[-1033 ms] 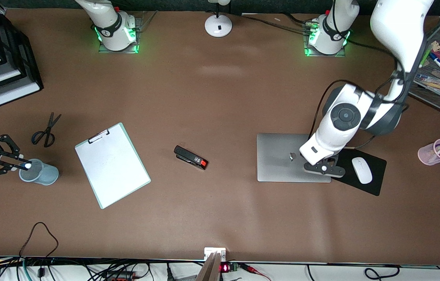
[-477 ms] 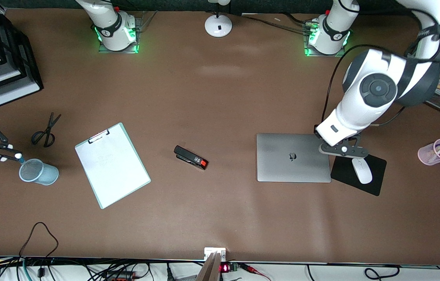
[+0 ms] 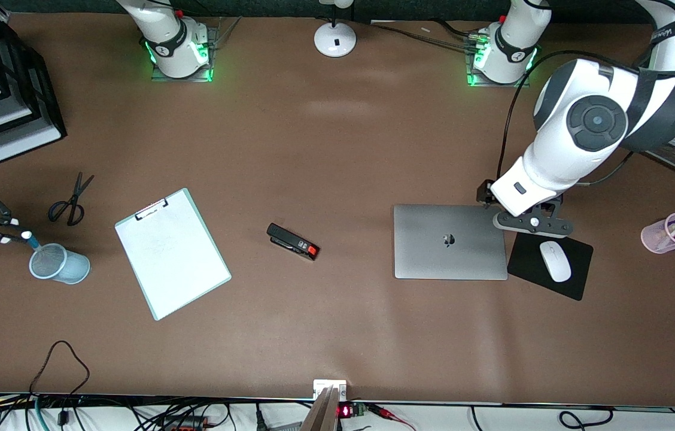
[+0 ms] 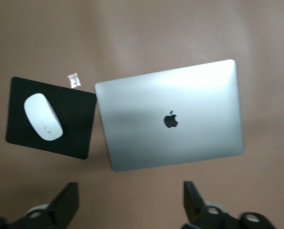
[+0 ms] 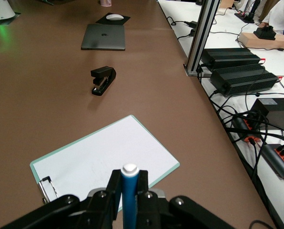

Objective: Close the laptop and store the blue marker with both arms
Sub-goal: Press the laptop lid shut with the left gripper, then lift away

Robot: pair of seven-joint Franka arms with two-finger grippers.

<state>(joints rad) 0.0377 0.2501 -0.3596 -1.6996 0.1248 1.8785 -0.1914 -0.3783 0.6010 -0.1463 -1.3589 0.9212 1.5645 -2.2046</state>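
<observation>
you're seeing the right gripper (image 5: 129, 191) clamping the blue marker (image 5: 129, 198) upright, its white end showing, with the clipboard (image 5: 104, 160) beyond. the black stapler (image 5: 103, 80) is lying past it, then the closed laptop (image 5: 104, 37) and the mouse pad (image 5: 113, 19).

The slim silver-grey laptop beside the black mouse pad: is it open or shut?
Shut. The slim silver-grey laptop lies flat with its lid down, dark apple logo facing up; no keys or screen show.

A robotics lab dressed as an office: two white arms (image 3: 577, 137) are bolted to a brown desk (image 3: 337, 335) carrying a stapler (image 3: 292, 241) and clipboard (image 3: 172, 254). Cables (image 3: 62, 413) and what look like power supplies (image 5: 242, 71) crowd the desk's edge.
</observation>
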